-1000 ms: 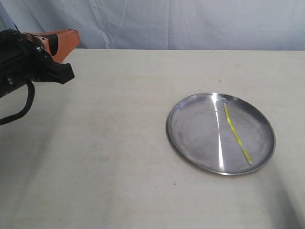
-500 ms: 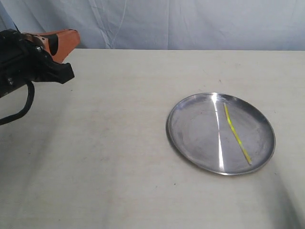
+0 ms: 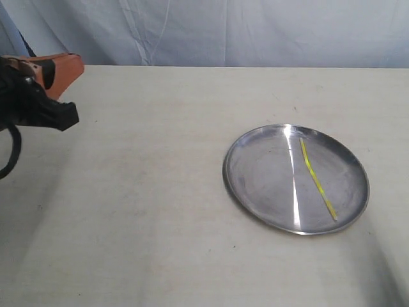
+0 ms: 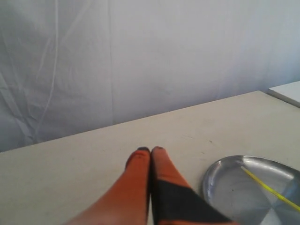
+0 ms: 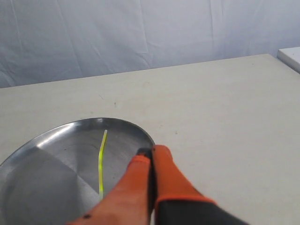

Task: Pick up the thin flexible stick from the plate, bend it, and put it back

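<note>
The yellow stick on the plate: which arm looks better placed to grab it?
Probably the right. The right fingers hover short of the plate, with the stick ahead and slightly to the left; the left fingers are far across the table from it.

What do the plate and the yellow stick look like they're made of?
The plate looks like polished metal: silver, with a mirror-like shine. The stick looks like thin plastic or a noodle: bright yellow, slightly glossy, too fine to tell which.
</note>
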`<control>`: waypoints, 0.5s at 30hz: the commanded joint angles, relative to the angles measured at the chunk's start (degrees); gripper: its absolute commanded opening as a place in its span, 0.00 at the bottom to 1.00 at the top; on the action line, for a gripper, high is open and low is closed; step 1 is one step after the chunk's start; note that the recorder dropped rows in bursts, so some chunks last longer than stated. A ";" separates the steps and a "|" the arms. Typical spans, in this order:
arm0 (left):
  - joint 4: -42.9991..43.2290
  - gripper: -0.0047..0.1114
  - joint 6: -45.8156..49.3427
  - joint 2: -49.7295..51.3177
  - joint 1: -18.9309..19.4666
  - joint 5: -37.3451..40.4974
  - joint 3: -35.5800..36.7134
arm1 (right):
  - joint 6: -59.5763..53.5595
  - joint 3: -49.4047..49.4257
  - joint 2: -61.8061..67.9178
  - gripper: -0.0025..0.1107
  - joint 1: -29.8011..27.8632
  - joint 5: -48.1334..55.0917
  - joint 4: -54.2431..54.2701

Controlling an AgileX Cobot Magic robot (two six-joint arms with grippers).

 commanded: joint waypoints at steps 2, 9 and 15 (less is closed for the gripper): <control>0.33 0.04 0.01 -11.93 -0.02 1.75 6.62 | -0.32 0.10 0.08 0.02 -0.31 -0.36 -0.05; -12.22 0.04 -0.55 -27.74 -0.02 5.98 18.03 | -0.32 0.10 0.08 0.02 -0.31 -0.36 -0.05; -18.99 0.04 0.96 -37.67 -0.02 8.48 25.46 | -0.32 0.10 0.08 0.02 -0.31 -0.50 -0.08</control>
